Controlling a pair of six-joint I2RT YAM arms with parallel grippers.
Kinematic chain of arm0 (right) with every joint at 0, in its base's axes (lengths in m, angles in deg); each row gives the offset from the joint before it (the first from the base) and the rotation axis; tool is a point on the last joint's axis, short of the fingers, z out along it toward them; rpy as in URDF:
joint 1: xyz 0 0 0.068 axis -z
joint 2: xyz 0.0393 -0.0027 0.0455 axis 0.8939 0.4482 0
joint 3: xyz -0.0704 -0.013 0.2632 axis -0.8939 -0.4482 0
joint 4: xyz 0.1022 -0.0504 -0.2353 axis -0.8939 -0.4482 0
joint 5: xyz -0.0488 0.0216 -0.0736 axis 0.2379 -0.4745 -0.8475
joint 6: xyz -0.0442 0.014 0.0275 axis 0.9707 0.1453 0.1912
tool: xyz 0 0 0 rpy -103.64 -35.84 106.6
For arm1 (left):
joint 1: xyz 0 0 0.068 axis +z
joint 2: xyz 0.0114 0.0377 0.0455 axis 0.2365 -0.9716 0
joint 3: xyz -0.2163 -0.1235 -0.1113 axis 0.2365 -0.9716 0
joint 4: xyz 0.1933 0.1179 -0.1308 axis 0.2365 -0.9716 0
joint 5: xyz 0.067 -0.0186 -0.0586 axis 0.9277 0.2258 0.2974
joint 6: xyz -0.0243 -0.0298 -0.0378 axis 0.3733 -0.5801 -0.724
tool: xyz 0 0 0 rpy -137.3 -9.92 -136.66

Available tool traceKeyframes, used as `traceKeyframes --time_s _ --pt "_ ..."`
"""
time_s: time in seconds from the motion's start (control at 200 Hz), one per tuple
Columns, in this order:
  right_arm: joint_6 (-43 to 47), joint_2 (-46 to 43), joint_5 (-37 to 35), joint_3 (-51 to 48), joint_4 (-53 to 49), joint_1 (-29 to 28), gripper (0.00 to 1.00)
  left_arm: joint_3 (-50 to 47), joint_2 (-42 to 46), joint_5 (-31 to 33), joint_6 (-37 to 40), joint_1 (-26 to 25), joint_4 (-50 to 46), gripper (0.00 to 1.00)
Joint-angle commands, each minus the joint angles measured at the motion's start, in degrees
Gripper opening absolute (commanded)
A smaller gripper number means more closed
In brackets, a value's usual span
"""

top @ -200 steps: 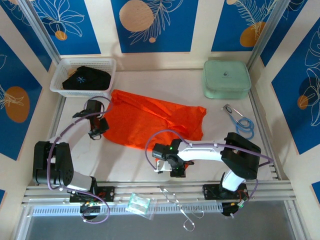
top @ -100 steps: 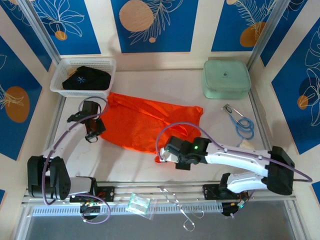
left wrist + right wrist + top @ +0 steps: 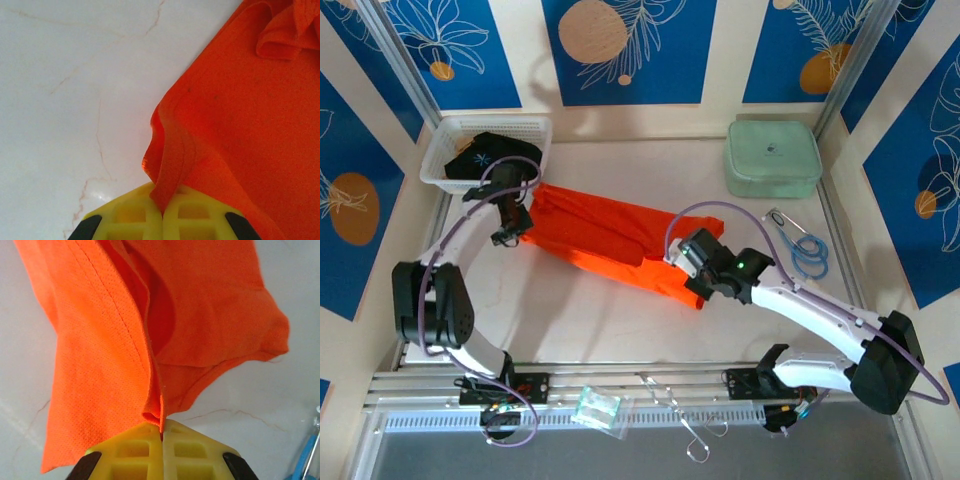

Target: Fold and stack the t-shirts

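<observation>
1. The bench is pale and smooth. I judge that cloth will slide over it easily, so a dragged edge will not stay put through friction alone.
2. The orange t-shirt stretches across the middle of the bench as a long band. It runs from just beside the white basket toward the centre right, partly doubled over itself. It looks thin, light and limp, so it will probably sag and crease wherever it is unsupported, and it cannot break.
3. The white basket sits at the far left corner and holds the black t-shirt, which is bunched rather than folded.
4. The right gripper is at the band's lower-right end. In the right wrist view its jaws are pressed together on gathered layers, with a stitched hem running down between the yellow pads.
5. The left gripper is at the upper-left end. Its jaws are likewise clamped on a turned-over edge of orange cloth.
6. The hems and seams look like the best places to hold the shirt. Being doubled and stitched, they should stretch less and slip less than the open fabric. Holding two spread corners of one edge would keep the panel flat.
</observation>
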Motion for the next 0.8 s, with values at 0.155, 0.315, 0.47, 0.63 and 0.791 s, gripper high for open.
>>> traceKeyframes --time_s 0.155,0.315,0.47,0.63,0.791 --pt "-1.1 3.6 1.6 2.4 8.1 6.7 0.00 10.5 -10.8 2.6 2.6 0.0 -3.0 0.00" --pt "1.5 8.2 4.0 4.1 11.5 10.1 0.00 17.3 -16.8 3.7 4.0 0.0 -4.9 0.00" --pt "6.7 13.9 5.0 6.0 12.7 11.9 0.00 23.4 -21.9 4.0 5.3 -0.1 -6.7 0.00" --pt "10.5 19.5 5.9 7.6 14.7 13.4 0.00 28.2 -25.9 3.8 6.1 -0.4 -8.0 0.03" --pt "11.7 23.7 7.6 9.2 16.2 14.4 0.00 31.5 -29.0 4.0 6.7 -0.6 -8.9 0.22"
